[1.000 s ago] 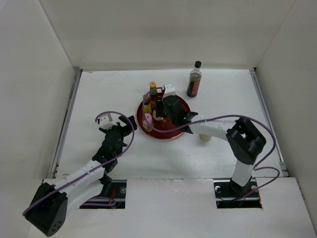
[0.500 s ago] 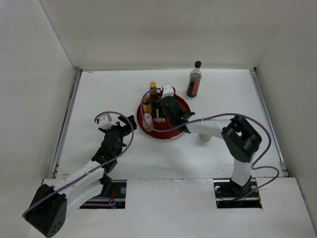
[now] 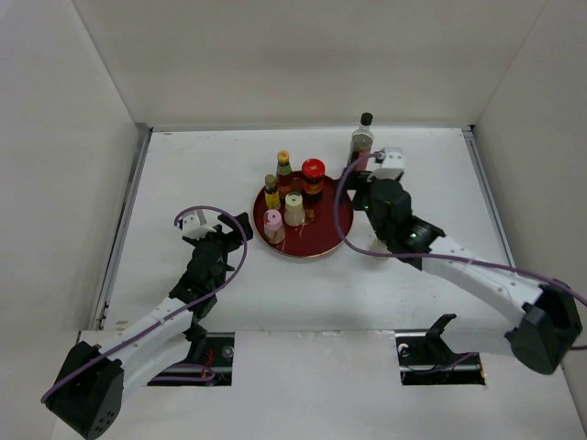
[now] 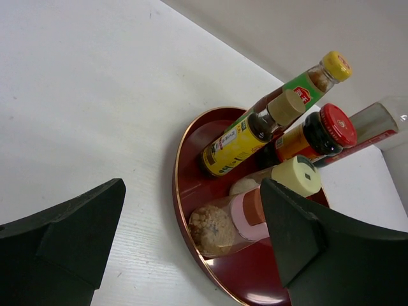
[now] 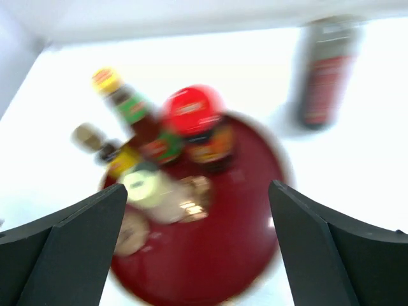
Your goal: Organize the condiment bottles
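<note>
While 5 bottles [image 3: 293, 209] fill the tray [image 3: 321, 236], 2 bottles stand outside.

No word or number can be read. The yellow-capped bottle [image 4: 298, 92] bears a green label with a red patch of white characters, too small to make out. The tan-capped bottle [image 4: 237, 143] bears a yellow label with fine dark print, and the red-lidded jar [image 4: 312, 135] an orange label. The right wrist view is blurred.
</note>
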